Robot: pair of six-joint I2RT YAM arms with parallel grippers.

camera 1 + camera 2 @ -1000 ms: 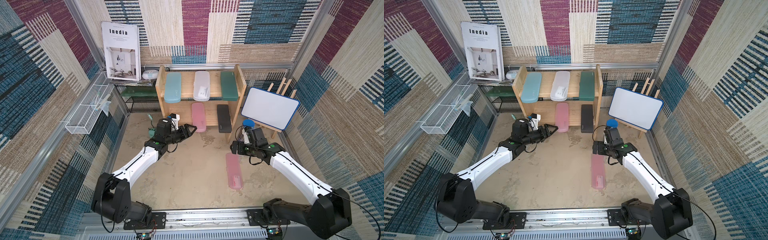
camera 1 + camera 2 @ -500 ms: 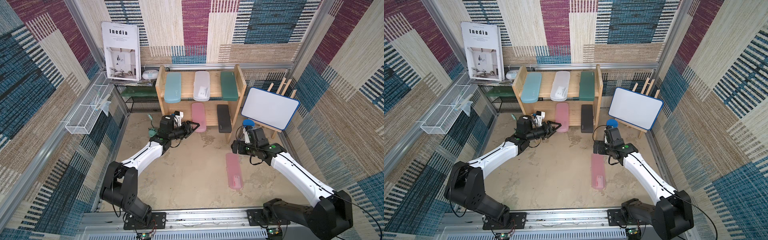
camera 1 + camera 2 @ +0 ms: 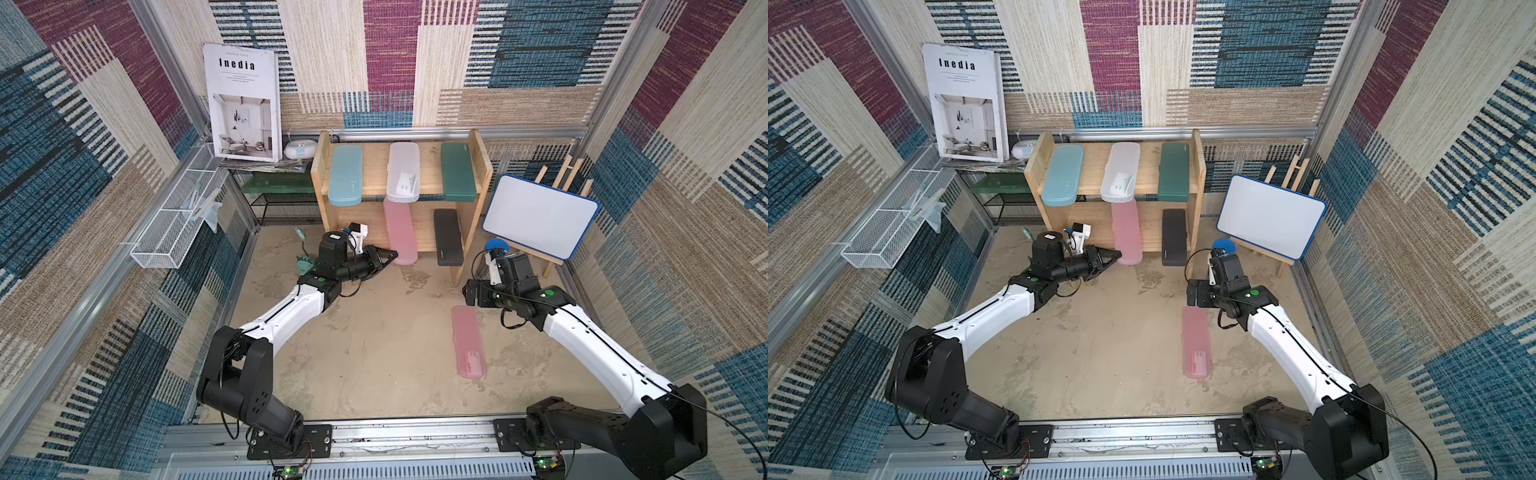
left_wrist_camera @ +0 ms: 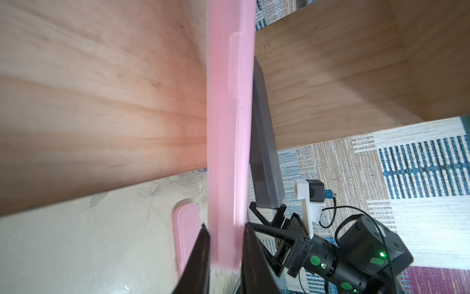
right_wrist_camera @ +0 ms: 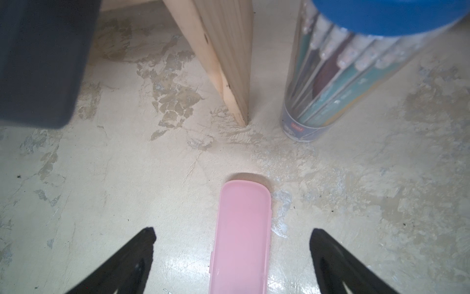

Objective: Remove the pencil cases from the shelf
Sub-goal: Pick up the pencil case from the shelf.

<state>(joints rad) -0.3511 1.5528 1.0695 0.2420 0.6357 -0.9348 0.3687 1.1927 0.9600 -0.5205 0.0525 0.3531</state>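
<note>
The wooden shelf [image 3: 482, 166] holds a teal pencil case [image 3: 345, 176], a white one [image 3: 403, 174] and a dark green one [image 3: 458, 172] on its upper tier. A pink case [image 3: 400, 232] and a black case [image 3: 448, 237] lie on the lower tier. My left gripper [image 3: 388, 254] is shut on the pink case's [image 4: 229, 127] front end, a finger on each side. A second pink case [image 3: 468, 347] lies flat on the floor. My right gripper [image 5: 232, 234] hovers open over its far end [image 5: 241, 216].
A blue-lidded pencil tube [image 5: 343, 76] stands just right of the shelf's side panel [image 5: 223, 51]. A whiteboard on an easel [image 3: 540, 216] leans at the back right. A black mesh rack [image 3: 286, 203] and a white wire basket [image 3: 174, 220] are at the left.
My left gripper reached forward to the lower-tier pink case and closed on its front end. The right arm and the floor case stayed put.
</note>
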